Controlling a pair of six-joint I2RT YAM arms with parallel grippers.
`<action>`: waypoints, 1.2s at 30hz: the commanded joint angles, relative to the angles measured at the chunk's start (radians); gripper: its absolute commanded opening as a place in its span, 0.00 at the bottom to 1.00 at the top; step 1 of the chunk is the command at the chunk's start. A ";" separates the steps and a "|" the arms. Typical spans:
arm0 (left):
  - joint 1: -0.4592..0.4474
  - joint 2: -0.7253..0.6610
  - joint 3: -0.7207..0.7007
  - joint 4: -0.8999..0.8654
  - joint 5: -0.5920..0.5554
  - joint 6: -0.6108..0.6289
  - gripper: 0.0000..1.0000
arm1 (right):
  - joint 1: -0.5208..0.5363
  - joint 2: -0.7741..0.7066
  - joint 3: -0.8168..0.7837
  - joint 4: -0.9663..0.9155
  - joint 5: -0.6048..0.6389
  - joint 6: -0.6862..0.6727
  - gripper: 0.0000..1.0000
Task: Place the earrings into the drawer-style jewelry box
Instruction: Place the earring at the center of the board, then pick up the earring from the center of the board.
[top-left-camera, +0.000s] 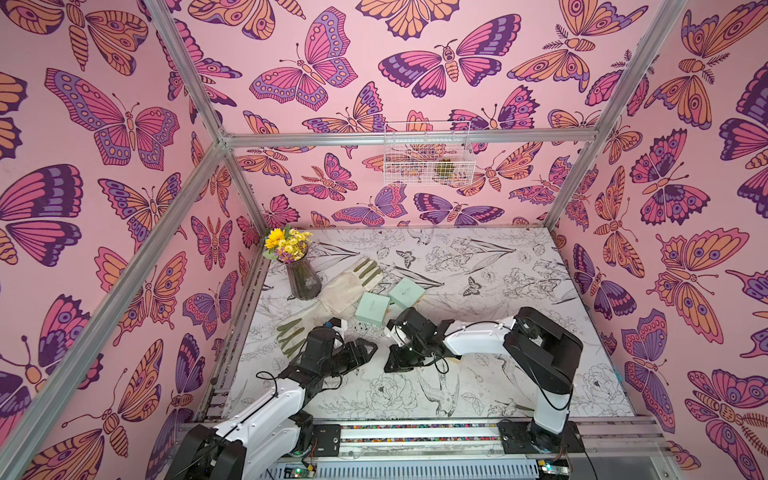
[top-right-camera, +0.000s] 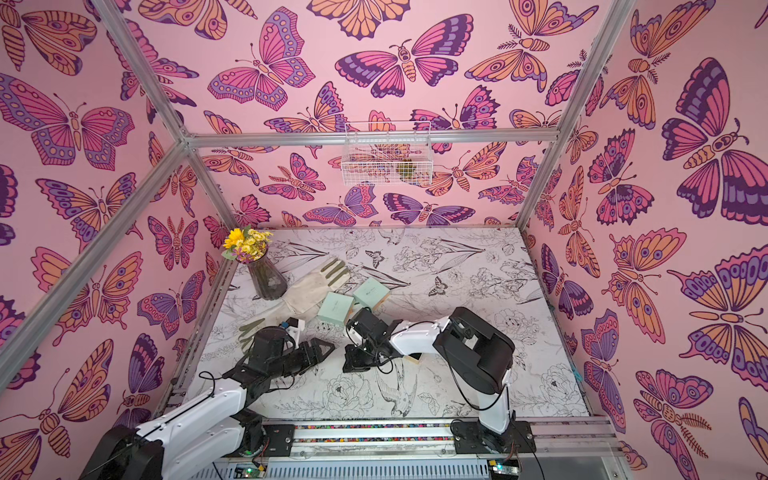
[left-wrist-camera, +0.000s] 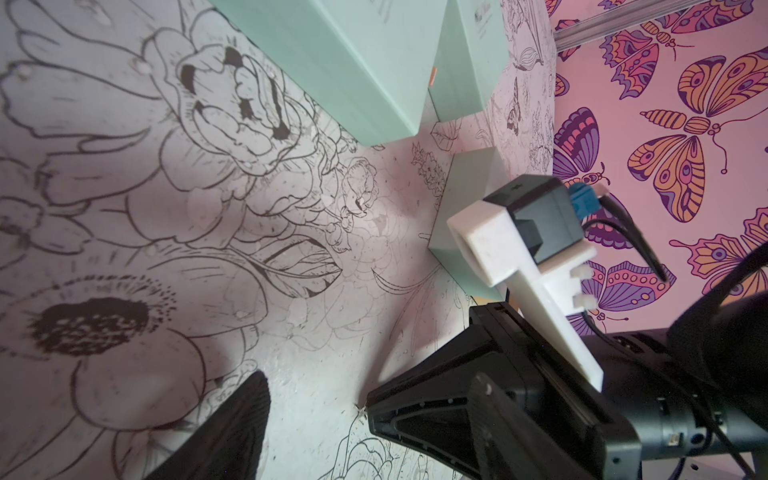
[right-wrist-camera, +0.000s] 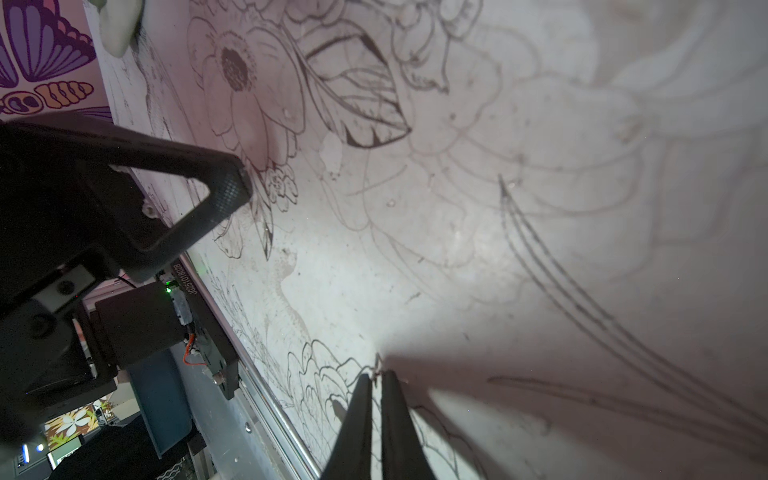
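Going across the table (top-left-camera: 519, 291) from the left: a vase of flowers (top-left-camera: 303, 280) in the far corner, then two work gloves (top-left-camera: 351, 286) sprawled beside it. Neither is part of the job, but the nearer glove (top-left-camera: 293, 332) lies close to the left arm, so a wide swing could drag it along.

Next is the left tool (top-left-camera: 368, 349), low over the table with its jaws apart and nothing between them, pointing at its partner. Just behind it sits a mint jewelry box (top-left-camera: 372, 313), with a second box (top-left-camera: 406, 293) just beside that. Both look closed from above. The left wrist view shows a low mint piece (left-wrist-camera: 461, 199) past them that might be a pulled-out drawer. It's half hidden though, so I can't say.

The earring (left-wrist-camera: 360, 409) is a tiny speck down on the table, right at the tips of the right tool (right-wrist-camera: 377, 375), which is squeezed to a thin slit. I honestly can't tell if it's pinched or just lying there.

My worries:
- Something that small and thin could pop out of flat tips or get flicked away. On this busy line-drawing print you'd struggle to find it again.
- The two tools are nose to nose, so any sideways correction might knock them together and jolt the earring loose.
- If no drawer is actually open, those boxes look light enough to skate away when pushed.
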 joint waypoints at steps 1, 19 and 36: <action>0.007 0.004 0.016 0.007 0.027 0.005 0.76 | -0.007 0.008 0.004 -0.056 0.059 0.004 0.13; 0.007 -0.058 0.044 -0.136 -0.003 0.024 0.76 | 0.008 -0.077 0.005 -0.090 0.135 -0.061 0.17; 0.054 -0.241 -0.001 -0.240 0.067 -0.062 0.71 | 0.112 -0.037 0.333 -0.557 0.361 -0.179 0.18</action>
